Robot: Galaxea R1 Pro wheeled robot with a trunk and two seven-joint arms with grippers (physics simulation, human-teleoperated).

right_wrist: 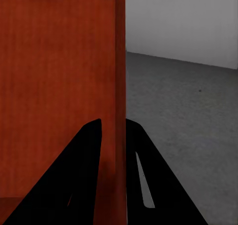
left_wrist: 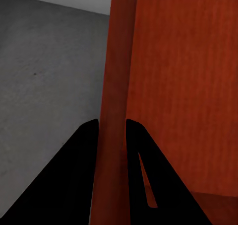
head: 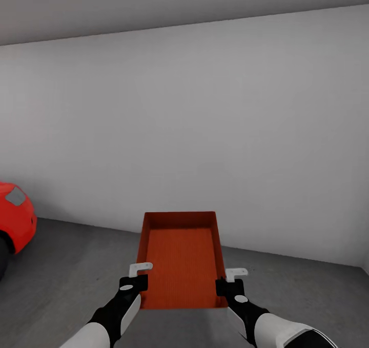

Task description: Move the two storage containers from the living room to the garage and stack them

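Left fingers: I see my left gripper (left_wrist: 111, 130) pinching the container's left side wall — one finger (left_wrist: 79, 155) outside it, the other inside, both pressed against it.
Right fingers: my right gripper (right_wrist: 113, 130) pinches the opposite side wall the same way, with one finger (right_wrist: 144, 155) on the outer face.
Container: the orange-red storage container (head: 180, 258) hangs between both sets of fingers, held up off the ground, open side up, its far end reaching away from the fingertips toward the wall.
Floor: dark grey concrete floor (head: 77, 266) lies below the fingers and the box, apart from them.
Wall: a plain pale grey wall (head: 205, 122) stands well beyond the fingertips.
Car: a red car (head: 15, 217) sits well out past my left fingers — only one end is visible.
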